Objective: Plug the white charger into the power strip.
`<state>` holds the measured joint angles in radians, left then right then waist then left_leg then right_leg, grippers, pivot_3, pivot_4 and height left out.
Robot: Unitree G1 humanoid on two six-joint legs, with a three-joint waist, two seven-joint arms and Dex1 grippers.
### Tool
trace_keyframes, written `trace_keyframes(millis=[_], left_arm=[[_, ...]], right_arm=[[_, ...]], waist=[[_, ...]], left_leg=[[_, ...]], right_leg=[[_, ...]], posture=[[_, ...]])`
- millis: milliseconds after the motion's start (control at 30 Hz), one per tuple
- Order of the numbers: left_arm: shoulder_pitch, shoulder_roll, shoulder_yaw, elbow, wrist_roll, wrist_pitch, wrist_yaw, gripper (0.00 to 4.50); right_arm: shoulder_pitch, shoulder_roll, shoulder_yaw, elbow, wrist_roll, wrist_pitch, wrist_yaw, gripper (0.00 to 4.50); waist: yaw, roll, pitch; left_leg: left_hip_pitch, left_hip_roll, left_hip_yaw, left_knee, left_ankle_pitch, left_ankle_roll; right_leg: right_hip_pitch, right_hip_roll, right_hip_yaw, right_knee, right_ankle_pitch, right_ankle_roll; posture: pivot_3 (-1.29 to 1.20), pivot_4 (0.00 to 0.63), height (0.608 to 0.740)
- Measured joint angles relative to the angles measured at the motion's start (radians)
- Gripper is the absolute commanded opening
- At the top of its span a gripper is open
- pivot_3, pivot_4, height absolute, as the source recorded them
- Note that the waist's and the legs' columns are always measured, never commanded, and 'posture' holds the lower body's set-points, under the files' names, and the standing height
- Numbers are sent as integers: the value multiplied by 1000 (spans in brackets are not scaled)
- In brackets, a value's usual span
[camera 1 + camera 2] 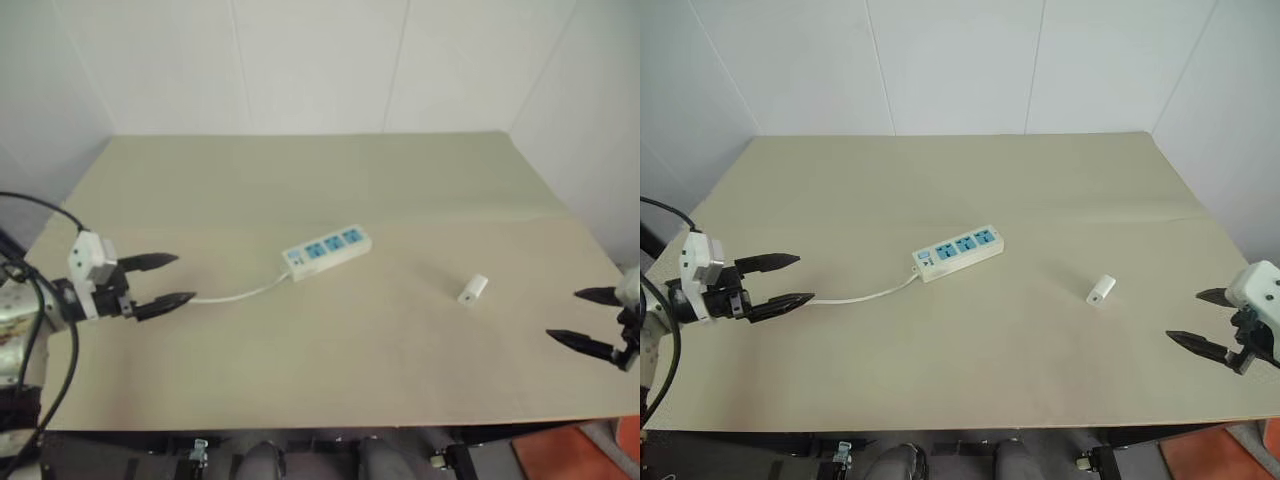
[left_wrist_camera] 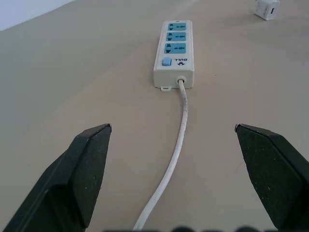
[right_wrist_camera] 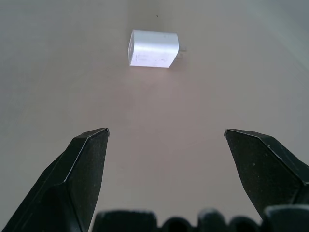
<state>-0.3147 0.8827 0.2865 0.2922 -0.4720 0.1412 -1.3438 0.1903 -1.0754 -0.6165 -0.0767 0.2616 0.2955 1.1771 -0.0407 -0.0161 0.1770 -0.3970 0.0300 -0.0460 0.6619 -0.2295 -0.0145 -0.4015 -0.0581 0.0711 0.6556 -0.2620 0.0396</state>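
Both pincers, left (image 1: 160,282) and right (image 1: 1198,320), gape wide, empty. The white charger (image 3: 153,49) lies ahead of your right pincer: probably light, rigid, slick. Pinch its flat sides.

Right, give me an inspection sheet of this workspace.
Surface: beige table, flat, with a faint crease across.
Job's things: power strip near the middle, its three blue sockets vacant; white charger lying loose to its right, unplugged.
Clutter: nothing seen.
Grippers: left gripper open, holding nothing, by the cable; right gripper open, holding nothing, right of the charger.
Cables: thin white cable running from the strip toward the left gripper.
Surroundings: white panelled walls.
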Motion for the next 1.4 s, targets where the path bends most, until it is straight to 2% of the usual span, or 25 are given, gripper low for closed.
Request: trace_keyframes(millis=[467,600,700,767,867,1067,1400], left_arm=[[-81,-25,-48,137,33,-71,-35,4462],[-110,-67,-51,183,42,-118,-39,4462],[-160,-124,-76,252,52,-165,-63,4462],[-219,-198,-105,334,72,-223,-78,4462],[-338,-312,-151,523,138,-348,-57,4462],[-522,-469,-166,818,211,-539,19,4462],[-620,-539,-170,985,298,-601,83,4462]], right_arm=[[77,22,-72,-86,11,8,-10,4500],[98,32,-81,-112,12,21,-22,4500],[97,40,-84,-140,15,39,-40,4500],[83,53,-77,-181,17,52,-73,4500],[53,85,-58,-298,40,102,-131,4500],[-1,146,-7,-517,117,224,-246,4500],[-11,198,44,-671,169,347,-376,4500]], waist=[[-1,0,0],[0,-1,0],[3,-1,-1],[8,-1,-1],[17,-3,-1],[21,-6,-1],[26,-6,-1]], left_leg=[[0,0,0,0,0,0],[0,0,0,0,0,0],[1,-1,0,0,0,0],[3,-1,0,0,0,0],[5,-1,-2,0,0,0],[4,-2,-3,0,0,0],[3,-2,-4,0,0,0]], right_leg=[[0,0,0,0,0,0],[1,0,0,0,0,0],[2,0,0,0,0,0],[5,0,0,-1,0,0],[8,0,-1,-2,0,0],[9,-1,-2,-6,0,1],[9,-1,-3,-7,0,1]], posture=[[0,150,740],[0,150,740],[0,150,740],[0,150,740],[0,150,740],[0,150,740],[0,150,740]])
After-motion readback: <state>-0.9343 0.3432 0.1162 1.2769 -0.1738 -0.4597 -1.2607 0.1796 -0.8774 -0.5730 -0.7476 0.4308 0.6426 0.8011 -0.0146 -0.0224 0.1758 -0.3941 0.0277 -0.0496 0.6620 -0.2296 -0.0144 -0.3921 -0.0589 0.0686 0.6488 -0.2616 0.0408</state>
